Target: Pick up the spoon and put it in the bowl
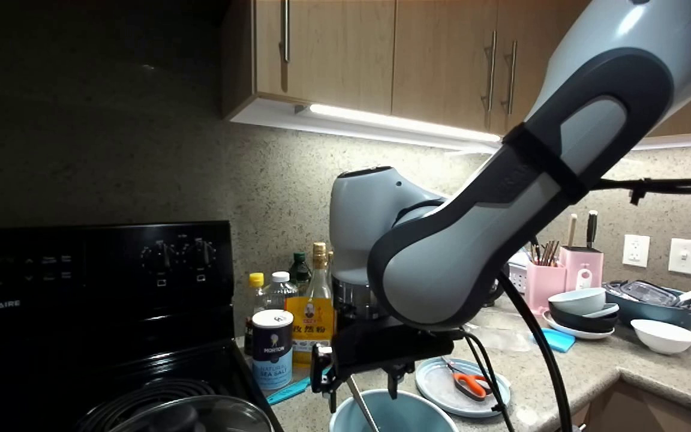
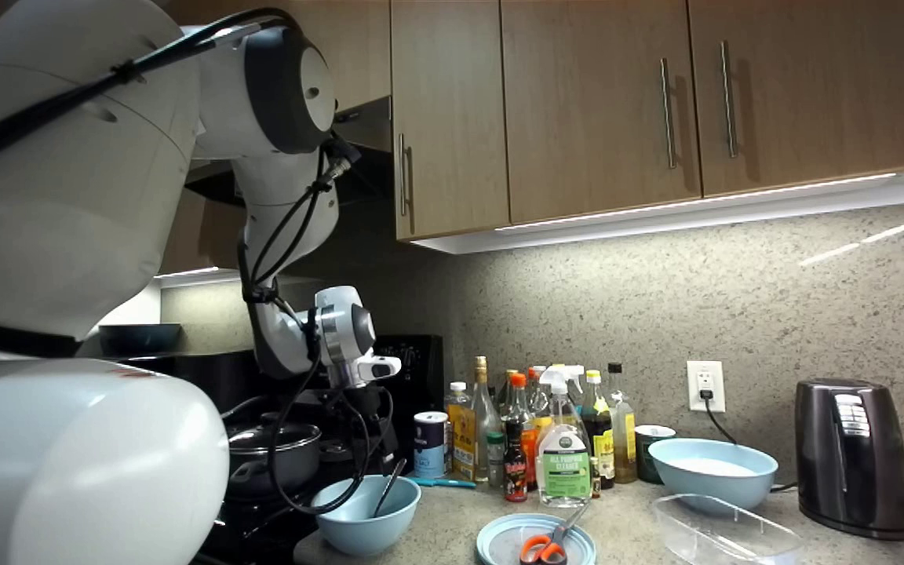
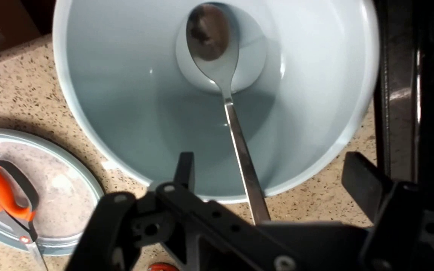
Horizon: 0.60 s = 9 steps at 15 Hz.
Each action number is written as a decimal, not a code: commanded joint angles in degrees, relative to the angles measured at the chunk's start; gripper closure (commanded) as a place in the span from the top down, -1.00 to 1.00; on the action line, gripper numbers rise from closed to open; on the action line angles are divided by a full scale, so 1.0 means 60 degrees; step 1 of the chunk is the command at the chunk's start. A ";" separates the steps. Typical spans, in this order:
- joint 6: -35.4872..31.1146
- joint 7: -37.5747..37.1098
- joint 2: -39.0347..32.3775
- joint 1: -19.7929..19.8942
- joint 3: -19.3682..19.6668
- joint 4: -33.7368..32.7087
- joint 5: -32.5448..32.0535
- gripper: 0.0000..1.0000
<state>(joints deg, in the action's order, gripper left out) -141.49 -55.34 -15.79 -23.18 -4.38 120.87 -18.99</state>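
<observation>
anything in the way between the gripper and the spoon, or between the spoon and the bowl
Nothing visible. In the wrist view, no object lies between the open gripper and the spoon, which already slants down into the bowl.

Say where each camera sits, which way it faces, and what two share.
An exterior view: near the stove, facing the backsplash; the arm slants in from upper right to jaws.
An exterior view: beside the arm, which looms at left; faces bottles and kettle.
Wrist view: on the arm's end, looking down at the spoon in the bowl; open jaws at bottom.
Both exterior views share bowl, scissors and salt canister.
</observation>
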 commanded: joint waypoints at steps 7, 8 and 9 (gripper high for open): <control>-0.0397 0.0022 0.0201 0.0538 -0.0288 0.0961 0.1529 1.00; -0.0484 0.0137 0.0149 0.0587 -0.0300 0.0975 0.1662 1.00; -0.0640 0.0376 0.0031 0.0693 -0.0313 0.0930 0.1788 1.00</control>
<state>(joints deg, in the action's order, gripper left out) -142.47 -55.37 -15.80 -21.27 -4.95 124.71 -11.27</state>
